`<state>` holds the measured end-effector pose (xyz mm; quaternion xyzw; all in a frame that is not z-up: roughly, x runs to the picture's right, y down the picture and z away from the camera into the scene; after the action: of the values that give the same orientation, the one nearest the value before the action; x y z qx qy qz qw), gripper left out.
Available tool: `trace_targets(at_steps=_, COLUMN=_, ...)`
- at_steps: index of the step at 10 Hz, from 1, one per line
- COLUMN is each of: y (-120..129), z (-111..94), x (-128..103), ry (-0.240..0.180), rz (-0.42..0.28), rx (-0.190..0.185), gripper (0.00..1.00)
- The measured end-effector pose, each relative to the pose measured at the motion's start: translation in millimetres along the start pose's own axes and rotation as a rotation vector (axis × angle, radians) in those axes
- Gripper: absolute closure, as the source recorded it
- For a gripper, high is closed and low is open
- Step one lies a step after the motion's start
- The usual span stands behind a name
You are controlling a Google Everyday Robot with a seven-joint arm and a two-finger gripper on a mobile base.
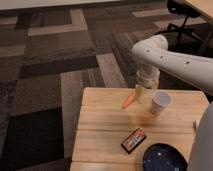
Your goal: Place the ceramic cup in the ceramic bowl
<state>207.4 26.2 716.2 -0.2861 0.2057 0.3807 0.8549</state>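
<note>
while hanging low behind the carrot (128,101), just beside the upright ceramic cup (161,103), slide gripper (140,91) across and straddle it evenly; cannot tell how open. ceramic bowl (164,158) at table's near edge.

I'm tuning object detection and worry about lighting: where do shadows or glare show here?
Camera view: soft, even light, no strong glare on the wooden table. The ceramic cup throws only a faint shadow toward the near side; the dark ceramic bowl stands out at the bottom edge. The pincer hangs at the table's far edge beside the carrot, its white arm brightly lit.
</note>
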Motion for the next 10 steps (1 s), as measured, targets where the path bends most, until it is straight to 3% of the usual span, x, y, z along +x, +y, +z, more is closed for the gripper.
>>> trace_targets(at_steps=6, y=-2.5, z=-2.8, x=0.0, ry=-0.013, rz=-0.03, rx=-0.001, gripper=0.35)
trace_targets(at_steps=8, y=-12.2, z=6.3, x=10.7, ry=0.015, rz=-0.019, rx=0.022, gripper=0.35)
trace_targets(at_steps=10, y=-23.6, z=16.8, x=19.5, ry=0.011, rz=-0.014, rx=0.033, gripper=0.35)
